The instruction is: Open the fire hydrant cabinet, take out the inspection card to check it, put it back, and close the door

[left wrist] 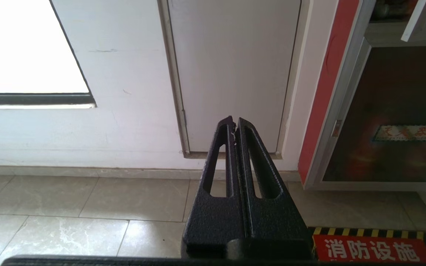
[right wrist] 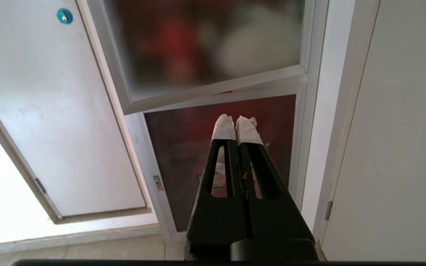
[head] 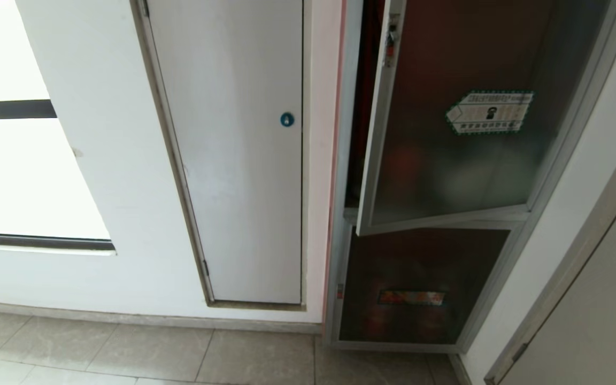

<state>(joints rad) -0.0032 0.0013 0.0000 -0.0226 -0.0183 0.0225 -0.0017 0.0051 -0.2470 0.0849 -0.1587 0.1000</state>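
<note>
I had the fire hydrant cabinet (head: pixel 348 160) standing ahead with the door (head: pixel 447 160) hanging partly ajar, its free edge swung out from the frame, above and beyond the right gripper (right wrist: pixel 235 123), whose 2 taped fingers were pressed together on nothing. The left gripper (left wrist: pixel 234 123) sat low, likewise pinched together and empty, facing the white panel door (left wrist: pixel 231 74). I could not see the inspection card. My worry: closed fingers might skid off the door's smooth edge and knock it back.
</note>
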